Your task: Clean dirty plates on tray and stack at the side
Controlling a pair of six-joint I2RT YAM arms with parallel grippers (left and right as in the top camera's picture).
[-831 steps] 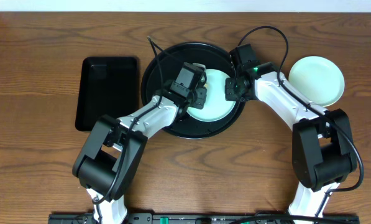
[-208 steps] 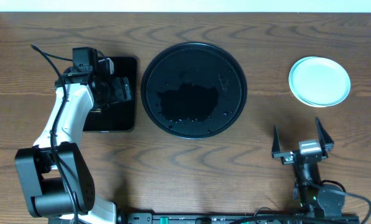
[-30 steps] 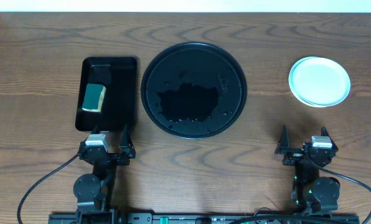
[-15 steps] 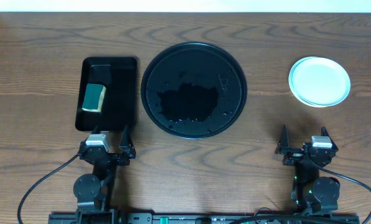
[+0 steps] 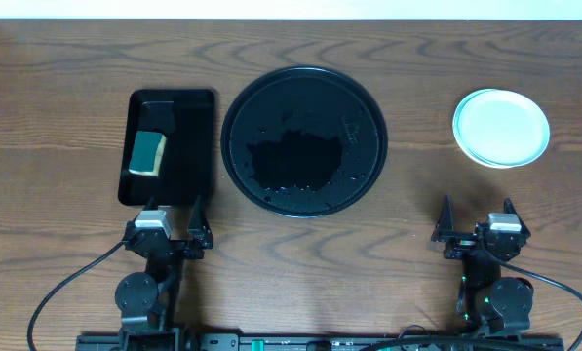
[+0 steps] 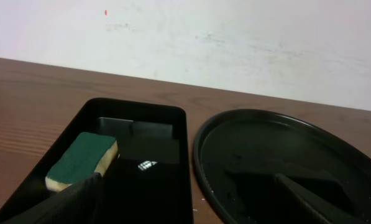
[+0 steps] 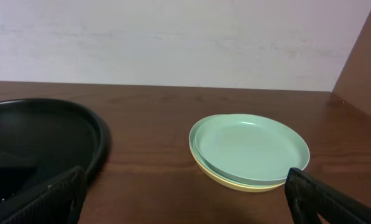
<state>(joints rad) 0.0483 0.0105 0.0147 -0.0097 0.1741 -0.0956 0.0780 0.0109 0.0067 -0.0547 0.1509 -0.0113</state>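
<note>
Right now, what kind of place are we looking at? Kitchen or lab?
Probably a lab test bench staged for dishwashing, not a real kitchen: a wooden table against a plain white wall, a sponge in a rectangular tray, a round black tray, and plates stacked at the side.

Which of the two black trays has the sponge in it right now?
The smaller rectangular tray, left of the large round tray. The green-topped sponge lies in it; the round one has none.
</note>
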